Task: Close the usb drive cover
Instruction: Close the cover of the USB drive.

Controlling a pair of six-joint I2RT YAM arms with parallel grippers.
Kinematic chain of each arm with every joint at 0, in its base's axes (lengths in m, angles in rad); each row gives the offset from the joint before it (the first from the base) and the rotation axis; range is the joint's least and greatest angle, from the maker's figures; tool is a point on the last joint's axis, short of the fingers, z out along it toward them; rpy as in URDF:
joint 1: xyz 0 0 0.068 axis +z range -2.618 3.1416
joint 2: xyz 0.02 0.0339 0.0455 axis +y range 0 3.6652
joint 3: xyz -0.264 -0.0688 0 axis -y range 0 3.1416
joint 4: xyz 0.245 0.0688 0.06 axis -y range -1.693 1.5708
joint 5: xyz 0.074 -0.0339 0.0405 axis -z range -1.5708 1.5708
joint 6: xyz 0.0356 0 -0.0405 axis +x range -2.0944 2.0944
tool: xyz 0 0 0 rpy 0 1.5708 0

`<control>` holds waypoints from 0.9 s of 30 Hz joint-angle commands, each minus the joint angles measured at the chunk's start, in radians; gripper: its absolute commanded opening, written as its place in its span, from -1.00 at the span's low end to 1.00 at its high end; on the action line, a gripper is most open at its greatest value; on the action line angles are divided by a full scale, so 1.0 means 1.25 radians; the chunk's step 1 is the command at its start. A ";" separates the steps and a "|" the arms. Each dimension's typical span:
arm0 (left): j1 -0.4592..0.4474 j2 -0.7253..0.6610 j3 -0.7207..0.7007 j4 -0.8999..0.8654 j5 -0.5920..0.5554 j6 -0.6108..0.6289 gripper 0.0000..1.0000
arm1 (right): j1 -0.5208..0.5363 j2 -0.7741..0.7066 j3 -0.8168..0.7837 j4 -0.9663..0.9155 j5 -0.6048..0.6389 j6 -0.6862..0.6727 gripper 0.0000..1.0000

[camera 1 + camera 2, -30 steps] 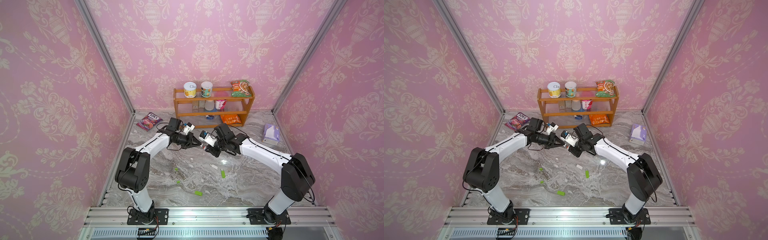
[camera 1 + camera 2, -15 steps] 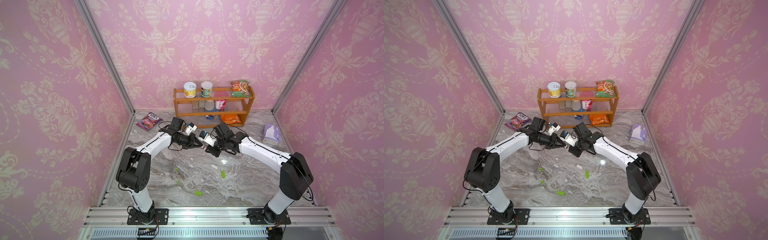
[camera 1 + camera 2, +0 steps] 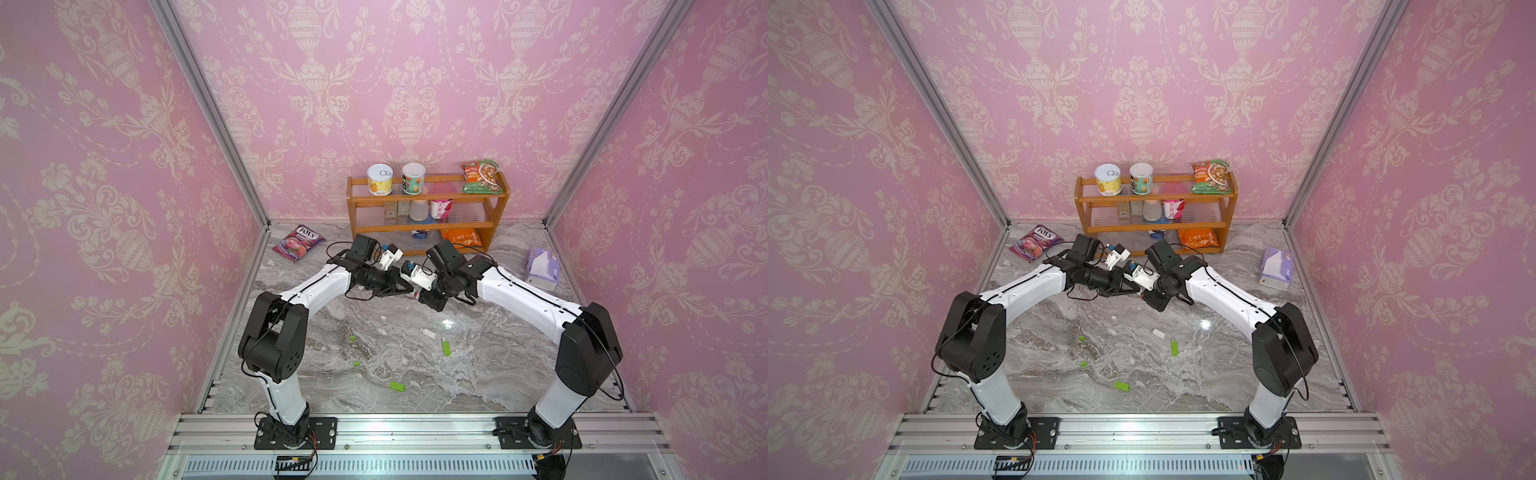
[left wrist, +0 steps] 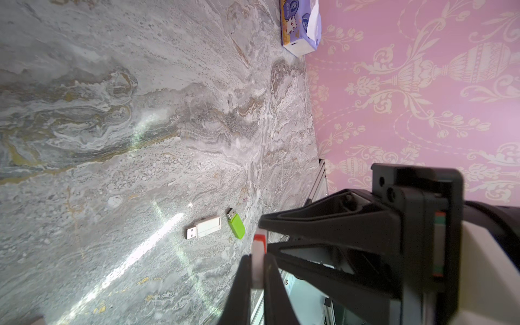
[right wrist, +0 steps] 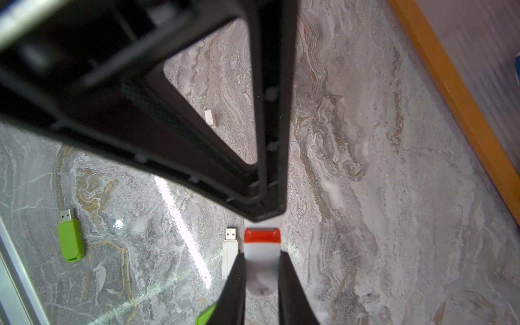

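A white usb drive with a red band (image 5: 262, 235) is held in the air between my two grippers, above the middle of the marble table (image 3: 478, 374). My right gripper (image 5: 261, 254) is shut on its rounded white body. My left gripper (image 4: 257, 257) is shut edgewise on the white cover (image 4: 257, 271), whose end meets the red band. In both top views the two grippers meet tip to tip, the left gripper (image 3: 408, 291) against the right gripper (image 3: 420, 293), and the drive between them is mostly hidden.
On the table lie an uncapped white drive (image 3: 428, 332), two green drives (image 3: 446, 347) (image 3: 397, 386), small green caps (image 3: 353, 338) and a white cap (image 3: 383, 318). A wooden shelf (image 3: 428, 227) stands at the back, with a tissue pack (image 3: 540, 268) to its right and a candy bag (image 3: 298, 242) to its left.
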 commanded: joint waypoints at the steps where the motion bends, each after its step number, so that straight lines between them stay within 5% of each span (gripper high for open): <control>1: -0.045 0.025 -0.025 0.043 0.134 -0.063 -1.00 | 0.023 -0.048 -0.026 0.280 0.020 0.025 -1.00; 12: -0.081 0.036 0.016 -0.117 0.155 0.090 -0.99 | 0.012 -0.145 -0.153 0.394 0.008 -0.019 -1.00; 16: -0.098 0.051 0.042 -0.164 0.071 0.105 -0.96 | 0.011 -0.142 -0.125 0.348 -0.008 -0.015 -1.00; 27: -0.132 0.066 0.058 -0.155 0.018 0.081 -0.80 | 0.014 -0.131 -0.087 0.317 0.008 0.015 -1.00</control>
